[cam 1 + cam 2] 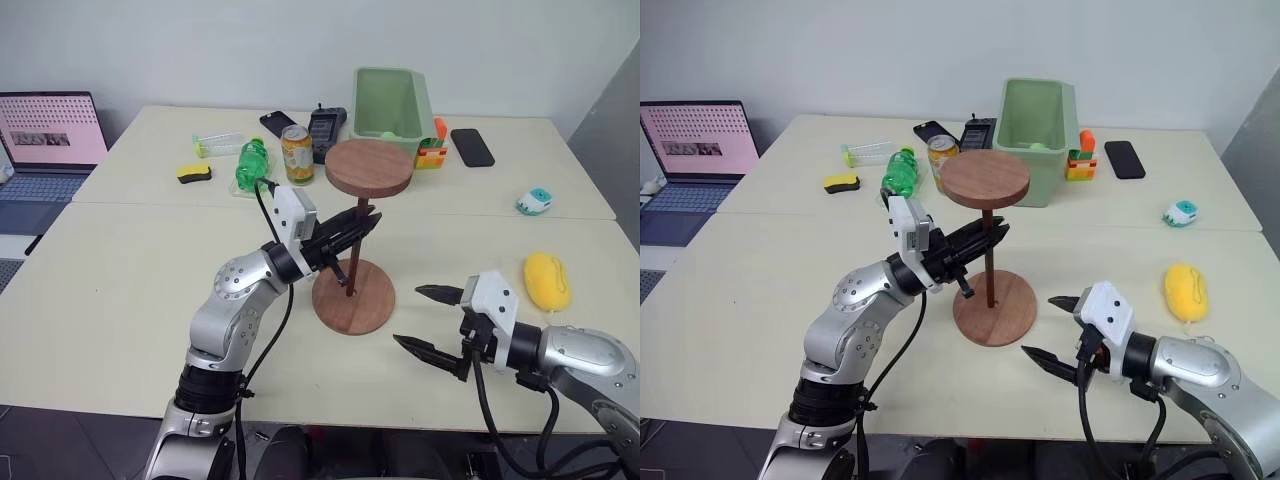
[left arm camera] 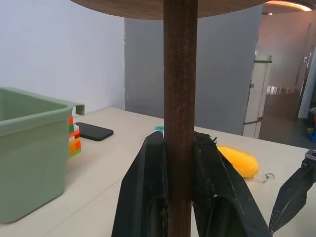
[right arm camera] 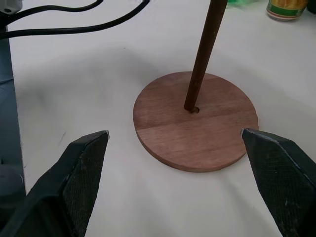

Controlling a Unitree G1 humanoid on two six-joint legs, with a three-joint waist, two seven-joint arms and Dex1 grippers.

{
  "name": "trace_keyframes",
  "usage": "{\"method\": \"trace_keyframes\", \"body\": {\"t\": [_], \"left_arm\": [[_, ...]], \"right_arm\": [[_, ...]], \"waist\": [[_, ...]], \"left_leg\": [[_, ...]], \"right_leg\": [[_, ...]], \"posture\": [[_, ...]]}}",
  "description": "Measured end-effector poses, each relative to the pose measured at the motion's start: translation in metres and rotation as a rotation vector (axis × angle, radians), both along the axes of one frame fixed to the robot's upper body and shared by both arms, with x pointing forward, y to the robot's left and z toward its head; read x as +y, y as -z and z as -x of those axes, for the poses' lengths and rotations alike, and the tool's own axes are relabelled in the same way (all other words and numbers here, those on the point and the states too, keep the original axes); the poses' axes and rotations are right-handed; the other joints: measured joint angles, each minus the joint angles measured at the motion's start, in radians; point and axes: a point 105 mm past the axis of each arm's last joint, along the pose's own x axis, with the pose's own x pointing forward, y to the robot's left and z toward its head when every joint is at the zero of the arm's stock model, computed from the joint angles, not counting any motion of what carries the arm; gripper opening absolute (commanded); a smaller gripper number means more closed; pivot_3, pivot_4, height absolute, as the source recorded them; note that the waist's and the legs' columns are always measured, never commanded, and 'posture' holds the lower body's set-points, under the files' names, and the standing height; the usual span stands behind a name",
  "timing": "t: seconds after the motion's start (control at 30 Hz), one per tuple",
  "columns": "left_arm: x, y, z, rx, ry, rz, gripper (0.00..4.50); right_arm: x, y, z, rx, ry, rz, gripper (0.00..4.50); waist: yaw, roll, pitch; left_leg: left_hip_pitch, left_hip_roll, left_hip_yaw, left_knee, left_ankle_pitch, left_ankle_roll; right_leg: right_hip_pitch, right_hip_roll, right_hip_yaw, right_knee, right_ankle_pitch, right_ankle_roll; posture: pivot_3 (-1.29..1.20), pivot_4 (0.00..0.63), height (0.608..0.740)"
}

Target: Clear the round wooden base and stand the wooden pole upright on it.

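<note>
From the head camera's left eye, the flat reddish-brown round wooden base (image 1: pixel 353 296) lies bare on the cream tabletop (image 1: pixel 120 290), nearer the robot's front edge than the far one, about midway between the side edges. The long slim dark-brown wooden pole (image 1: pixel 354 250) stands on it with its lower tip at the base's centre and its fixed disc uppermost. The left hand (image 1: pixel 362 224) is clamped on the upper part of the shaft. The right hand (image 1: pixel 425 318) hovers with its fingers spread wide, holding nothing, just beside the base toward the front right corner.

The right eye gives the same layout: a pale green plastic bin (image 1: pixel 1037 115) by the far edge, a yellow soft toy (image 1: pixel 1185 290) near the right edge.

The left wrist camera shows what the head views cannot: both black fingers (image 2: pixel 143 197) pressed flat against the shaft, so the grip looks firm.

The right wrist camera alone shows the seat. The tip meets the small centre hole (image 3: pixel 193 109), but the shaft looks slightly tilted there, and I cannot tell whether it has entered the hole or merely rests on its rim.

The risk, as I judge it: the pole is top-heavy, and if the left hand lets go before the tip is seated, it would topple. Pressing down off-axis could also skid the loose base sideways.
</note>
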Motion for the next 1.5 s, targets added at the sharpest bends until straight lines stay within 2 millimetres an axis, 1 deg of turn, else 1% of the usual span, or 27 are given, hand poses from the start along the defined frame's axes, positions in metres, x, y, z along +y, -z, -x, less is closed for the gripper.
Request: {"method": "trace_keyframes", "body": {"t": [0.17,0.43,0.73,0.83,1.03,1.4,1.43,1.47,1.5], "left_arm": [[-0.009,0.002,0.005,-0.032,0.034,-0.013,0.27],[-0.007,0.007,-0.001,-0.040,0.019,0.008,0.27],[-0.008,0.010,-0.001,-0.058,0.025,0.022,0.27],[-0.007,0.012,-0.001,-0.056,0.022,0.020,0.27],[0.003,0.019,0.007,-0.055,-0.003,0.000,0.27],[0.004,0.020,0.005,-0.042,-0.027,-0.025,0.27],[0.004,0.020,0.005,-0.042,-0.027,-0.037,0.98],[0.004,0.022,0.004,-0.041,-0.036,-0.060,1.09],[0.008,0.035,-0.001,0.004,-0.064,-0.115,1.34]], "right_arm": [[0.001,-0.001,0.001,0.000,-0.007,-0.003,4.50],[0.002,0.000,0.002,0.011,-0.011,-0.006,4.50],[0.002,0.000,0.003,0.017,-0.015,-0.008,4.50],[0.003,0.000,0.003,0.016,-0.016,-0.007,4.50],[0.003,-0.001,0.003,0.011,-0.014,-0.009,4.50],[0.004,-0.003,0.002,0.005,-0.007,-0.015,4.50],[0.004,-0.003,0.002,0.005,-0.006,-0.015,4.50],[0.004,-0.003,0.002,0.005,-0.006,-0.015,4.50],[0.004,-0.003,0.002,0.004,-0.006,-0.015,4.50]], "waist": [[0.000,0.000,0.000],[0.001,0.000,0.000],[0.001,0.000,0.000],[0.001,0.000,0.000],[0.000,0.000,0.000],[-0.001,0.000,-0.001],[-0.001,0.000,-0.001],[-0.001,0.001,-0.001],[-0.002,0.001,-0.001]], "left_leg": [[0.001,0.000,0.000,0.000,0.000,0.000],[0.002,0.000,-0.001,0.000,0.000,0.000],[0.003,0.000,-0.001,0.000,0.000,0.000],[0.003,0.000,-0.001,0.000,0.000,0.000],[0.007,0.001,-0.001,-0.002,0.000,0.000],[0.010,0.002,0.002,-0.004,0.000,0.000],[0.010,0.002,0.002,-0.004,0.000,0.000],[0.010,0.002,0.002,-0.004,0.000,0.000],[0.011,0.002,0.003,-0.005,0.000,0.000]], "right_leg": [[0.001,0.000,0.000,0.000,0.000,0.000],[0.003,0.000,-0.001,-0.001,0.000,0.000],[0.004,0.000,-0.001,-0.002,0.000,0.000],[0.004,0.000,-0.001,-0.002,0.000,0.000],[0.007,0.000,-0.001,-0.003,0.000,0.000],[0.009,0.002,0.000,-0.003,0.000,0.000],[0.009,0.002,0.000,-0.003,0.000,0.000],[0.009,0.002,0.000,-0.003,0.000,0.000],[0.009,0.002,0.000,-0.003,0.000,0.000]], "posture": [[0.00,0.150,0.740],[0.00,0.150,0.740],[0.00,0.150,0.740],[0.00,0.150,0.740],[0.00,0.150,0.740],[0.00,0.150,0.740],[0.00,0.150,0.740],[0.00,0.150,0.740],[0.00,0.150,0.740]]}}
